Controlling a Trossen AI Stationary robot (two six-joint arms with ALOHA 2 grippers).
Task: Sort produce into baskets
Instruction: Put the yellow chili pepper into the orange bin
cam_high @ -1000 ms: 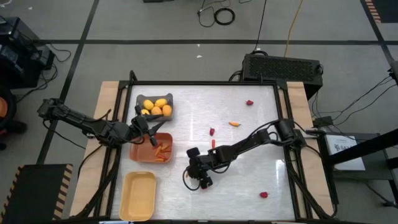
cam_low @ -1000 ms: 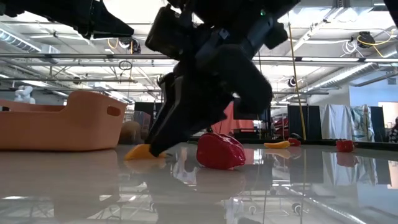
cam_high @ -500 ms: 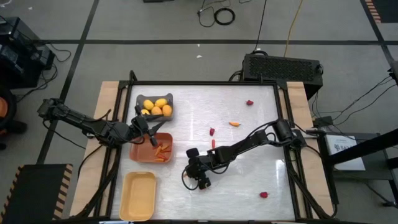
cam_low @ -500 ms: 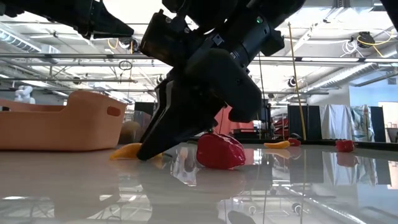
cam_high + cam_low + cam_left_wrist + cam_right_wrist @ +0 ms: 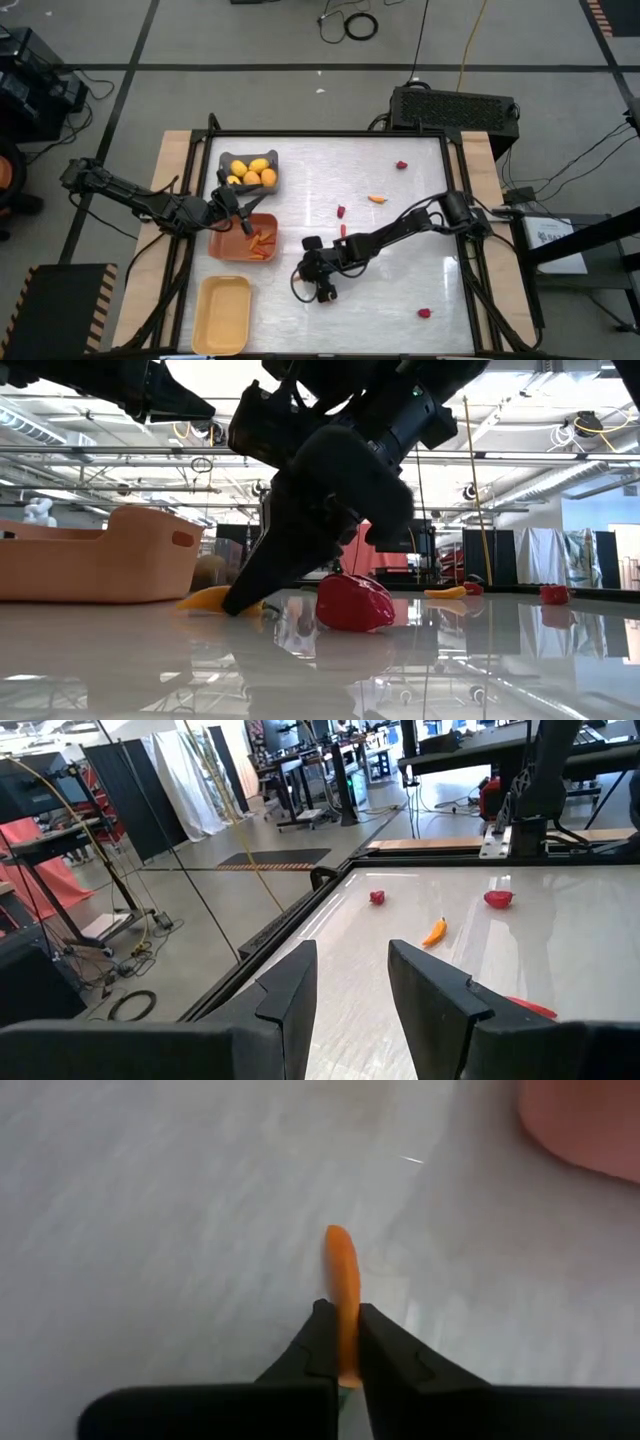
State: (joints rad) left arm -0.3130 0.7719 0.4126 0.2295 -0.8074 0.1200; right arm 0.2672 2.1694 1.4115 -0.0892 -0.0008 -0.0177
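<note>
pinching a carrot (image 5: 343, 1295) on the table, right tool (image 5: 340, 1342) (fingers closed).

Overhead, table-level and two wrist cameras share the table (image 5: 400, 250).

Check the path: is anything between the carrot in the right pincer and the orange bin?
Nothing visible. The right pincer grips the carrot on the table; bare tabletop lies between it and the orange bin. The left pincer hovers over that bin's far side.
</note>
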